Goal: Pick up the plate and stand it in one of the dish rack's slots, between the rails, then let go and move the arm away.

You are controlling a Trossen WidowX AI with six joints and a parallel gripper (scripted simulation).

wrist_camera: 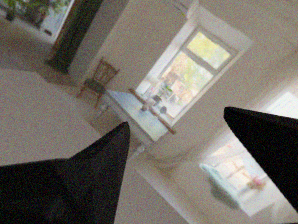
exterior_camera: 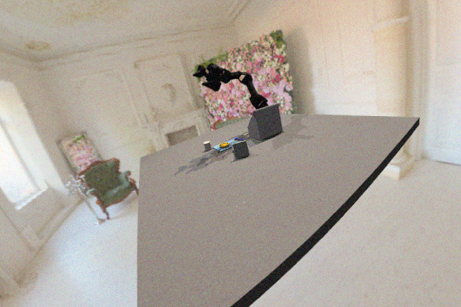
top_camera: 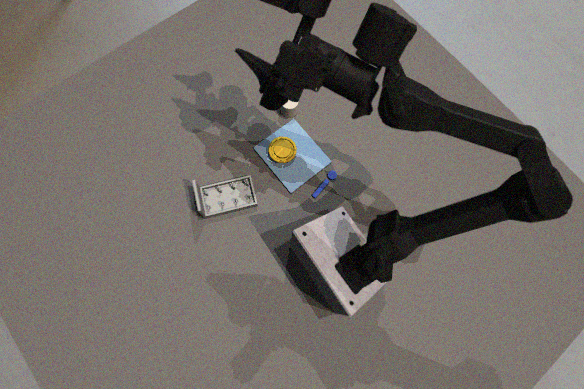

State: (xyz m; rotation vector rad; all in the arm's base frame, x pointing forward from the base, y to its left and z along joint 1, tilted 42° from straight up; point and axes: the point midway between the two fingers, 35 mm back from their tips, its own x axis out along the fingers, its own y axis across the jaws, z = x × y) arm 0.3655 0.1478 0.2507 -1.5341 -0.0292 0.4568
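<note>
The yellow plate (top_camera: 282,149) (exterior_camera: 224,144) lies flat on a light blue mat (top_camera: 311,150). The grey dish rack (top_camera: 227,196) (exterior_camera: 240,149) stands on the table to the mat's left, apart from the plate. My gripper (top_camera: 246,24) (exterior_camera: 199,73) (wrist_camera: 175,119) is open and empty. It hangs high in the air beyond the mat, pointing out over the table and away from the plate. In the wrist view I see only the room between the two dark fingers; the plate and rack do not show there.
A small white cup (top_camera: 289,108) (exterior_camera: 207,145) stands just past the mat, partly hidden under my wrist. A blue spoon-like piece (top_camera: 324,184) lies by the mat's right corner. The arm's grey base block (top_camera: 325,243) (exterior_camera: 265,122) stands nearer the front.
</note>
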